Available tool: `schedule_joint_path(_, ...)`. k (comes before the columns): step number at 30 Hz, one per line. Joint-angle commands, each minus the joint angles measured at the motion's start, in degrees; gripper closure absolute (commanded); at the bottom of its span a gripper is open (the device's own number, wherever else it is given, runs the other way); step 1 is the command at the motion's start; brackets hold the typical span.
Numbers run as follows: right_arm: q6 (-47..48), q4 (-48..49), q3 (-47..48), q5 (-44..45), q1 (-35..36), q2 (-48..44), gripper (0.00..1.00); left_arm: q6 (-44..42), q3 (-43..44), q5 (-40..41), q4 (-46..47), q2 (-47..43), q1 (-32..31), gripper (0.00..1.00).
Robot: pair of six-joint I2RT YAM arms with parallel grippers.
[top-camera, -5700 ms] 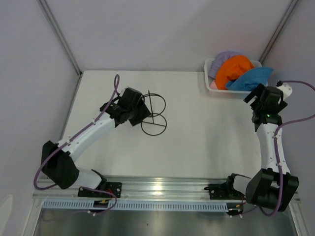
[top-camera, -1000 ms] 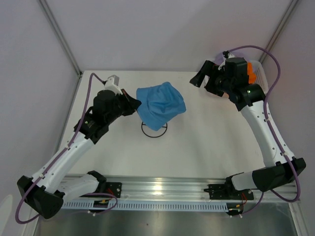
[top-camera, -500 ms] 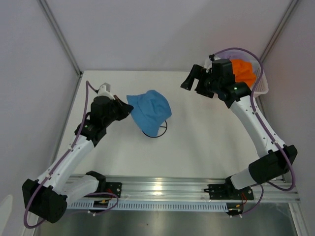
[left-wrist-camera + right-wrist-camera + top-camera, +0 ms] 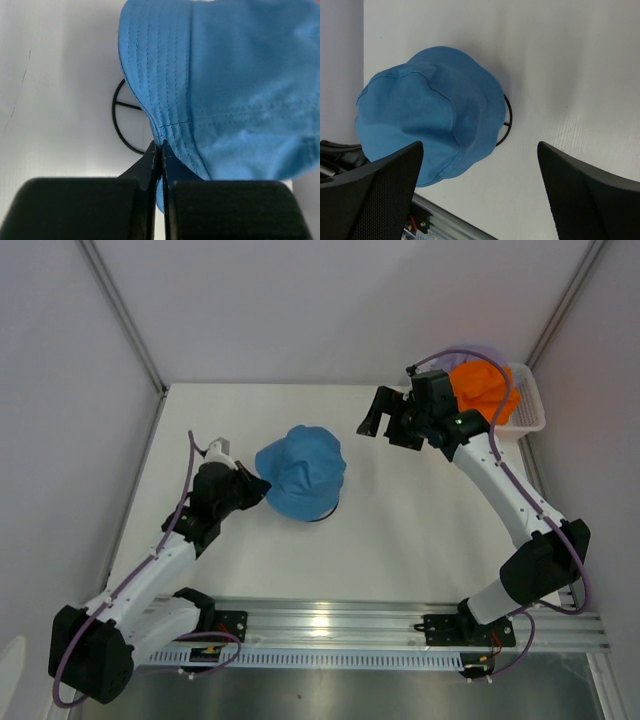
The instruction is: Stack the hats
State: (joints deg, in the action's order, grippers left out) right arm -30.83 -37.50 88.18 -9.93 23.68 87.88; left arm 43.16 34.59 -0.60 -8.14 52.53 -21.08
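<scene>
The blue hat (image 4: 300, 472) (image 4: 235, 90) (image 4: 430, 112) sits draped over the black wire stand (image 4: 325, 512) (image 4: 122, 122) (image 4: 505, 122), crown up, hiding most of the stand. My left gripper (image 4: 262, 488) (image 4: 160, 147) is shut on the blue hat's left brim edge. My right gripper (image 4: 385, 425) (image 4: 480, 170) hangs open in the air to the right of the blue hat, nothing between its fingers. An orange hat (image 4: 480, 390) lies in the white basket (image 4: 530, 405) at the back right, with a sliver of lavender hat (image 4: 480, 352) behind it. A pink hat is not visible.
Grey walls enclose the white table (image 4: 400, 530) on the left, back and right. The metal rail (image 4: 330, 630) with both arm bases runs along the near edge.
The blue hat has come down and settled lower over the stand as my left gripper moved down and toward me. My right arm has drifted left, away from the basket.
</scene>
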Motion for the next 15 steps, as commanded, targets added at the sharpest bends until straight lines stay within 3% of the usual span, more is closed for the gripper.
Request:
schedule_joint_path(1,0.86,1.20,0.59,0.61,0.58,-0.16,0.00,0.96,-0.49,0.34,2.16,5.99,0.34,0.99)
schedule_joint_path(7,1.82,0.23,0.24,6.32,0.49,-1.74,0.00,6.50,-4.53,2.01,6.90,12.06,0.34,0.99)
schedule_joint_path(13,2.97,0.32,0.41,7.73,-1.09,-1.83,0.00,5.01,-2.51,1.74,6.82,12.87,0.34,0.99)
schedule_joint_path(15,3.23,0.49,0.41,7.74,-2.75,-1.92,0.00,3.00,-1.98,2.01,5.86,11.28,0.34,0.89)
